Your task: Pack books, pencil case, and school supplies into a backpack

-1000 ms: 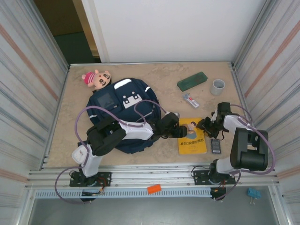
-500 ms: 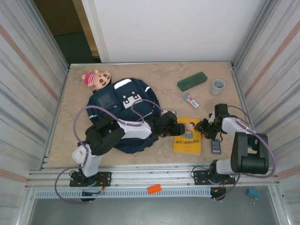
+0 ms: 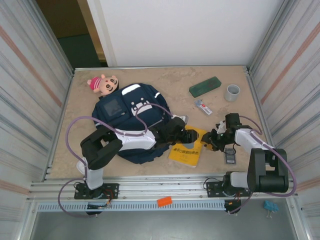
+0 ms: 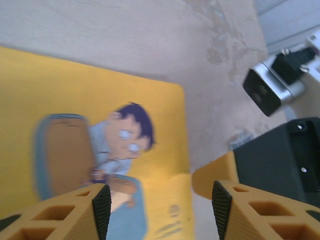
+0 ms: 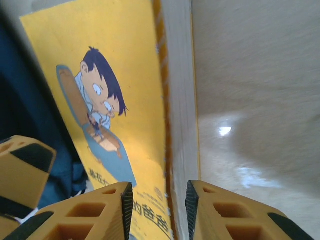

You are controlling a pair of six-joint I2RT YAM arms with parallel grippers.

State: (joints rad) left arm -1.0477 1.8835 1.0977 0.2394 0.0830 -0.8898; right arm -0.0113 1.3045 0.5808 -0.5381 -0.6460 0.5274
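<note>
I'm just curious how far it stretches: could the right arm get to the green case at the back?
Probably yes: the green case lies uncovered on that arm's side of the table. For now, though, the right pincer is busy at the edge of the yellow book.

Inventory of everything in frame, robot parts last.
backpack: 1, navy, table left-centre
plush doll: 1, pink, beyond backpack
book: 1, yellow, right of backpack
pencil case: 1, dark green, back, right of centre
cup: 1, grey, beside case
stick: 1, white-red, near case
flat device: 1, dark grey, right of book
orange piece: 1, orange, front rail
blue piece: 1, blue, past rail, right
left gripper: 1, orange fingers, open over book
right gripper: 1, orange fingers, astride book's edge
</note>
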